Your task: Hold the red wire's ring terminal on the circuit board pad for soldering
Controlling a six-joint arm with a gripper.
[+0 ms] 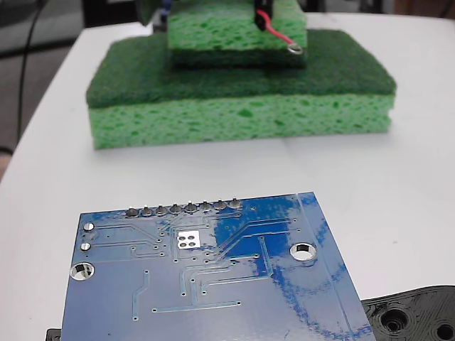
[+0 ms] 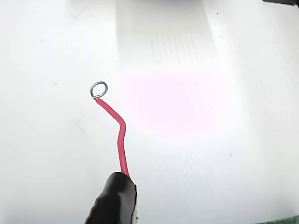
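No readable text, label, brand or number shows in either view. The circuit board (image 1: 213,284), low in the fixed view, bears traces, a row of solder joints, a square silver pad and holes.

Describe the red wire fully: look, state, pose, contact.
The red wire is short, thin and red-insulated, with a kink midway. Its near end disappears between glossy black fingertips; the far end carries a small silver ring terminal, an open round loop. In the wrist view its ring end hangs free over the white table, touching nothing visible. In the fixed view it shows in front of the green sponges, well away from the blue circuit board. The pincer's black-covered fingertips show, holding the wire.
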